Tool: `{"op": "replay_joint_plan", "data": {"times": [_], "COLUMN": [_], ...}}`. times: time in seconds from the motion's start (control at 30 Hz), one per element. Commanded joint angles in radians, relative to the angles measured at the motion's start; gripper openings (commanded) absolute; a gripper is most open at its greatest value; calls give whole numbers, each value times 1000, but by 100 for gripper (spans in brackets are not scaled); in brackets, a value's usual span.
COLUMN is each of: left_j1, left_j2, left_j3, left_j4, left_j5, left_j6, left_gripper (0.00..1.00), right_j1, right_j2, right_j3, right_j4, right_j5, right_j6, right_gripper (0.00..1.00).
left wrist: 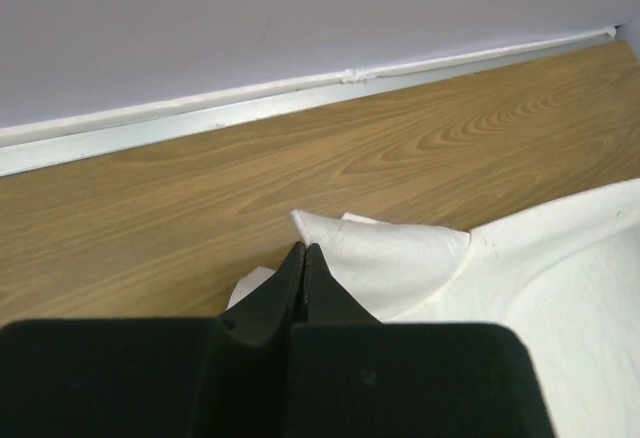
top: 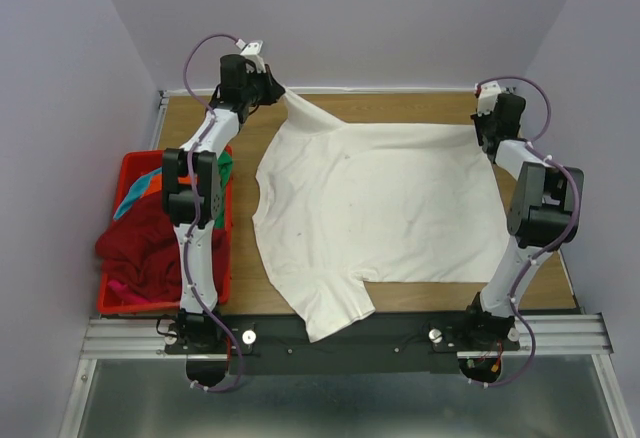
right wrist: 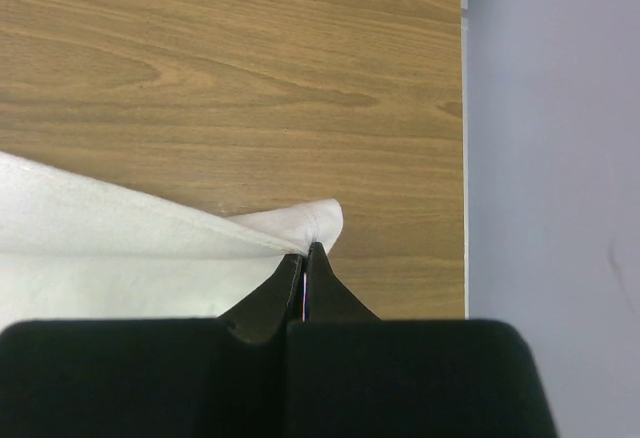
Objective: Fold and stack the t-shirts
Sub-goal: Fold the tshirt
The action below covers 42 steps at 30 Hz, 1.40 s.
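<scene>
**Spreading the first shirt: no fold made yet**

Stretching it out up top! The left gripper [top: 270, 86], upper left of the frame, has its jaws clamped on a sleeve of the white t-shirt [top: 375, 208]. The right gripper [top: 486, 126], upper right, has its jaws pinched on a hem corner. The shirt lies open across the middle of the wooden surface [top: 400, 108]. At far left, the red basket [top: 106, 304] holds the other shirts [top: 140, 248] in a crumpled heap. Early days, I'd say: nothing folded, no stack begun, a whole basket waiting.
</scene>
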Motion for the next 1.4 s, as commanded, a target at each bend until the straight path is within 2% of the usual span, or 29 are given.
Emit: {"op": "replay_joint_plan", "data": {"times": [0.0, 0.77, 1.37], "left_j1": [-11, -11, -26], "left_j2": [-76, -283, -519], "left_j3": [-38, -265, -554], "left_j4": [13, 43, 111], "left_j5": [-6, -40, -86], "left_j6": [41, 76, 64], "left_gripper": [0, 0, 0], "right_j1": [-4, -7, -8], "right_j2": [-36, -1, -56], "right_j3": [-23, -24, -83], "right_j4": [5, 6, 11], "right_j5": [-19, -8, -8], "right_j6": [-11, -29, -32], "right_gripper": [0, 0, 1]}}
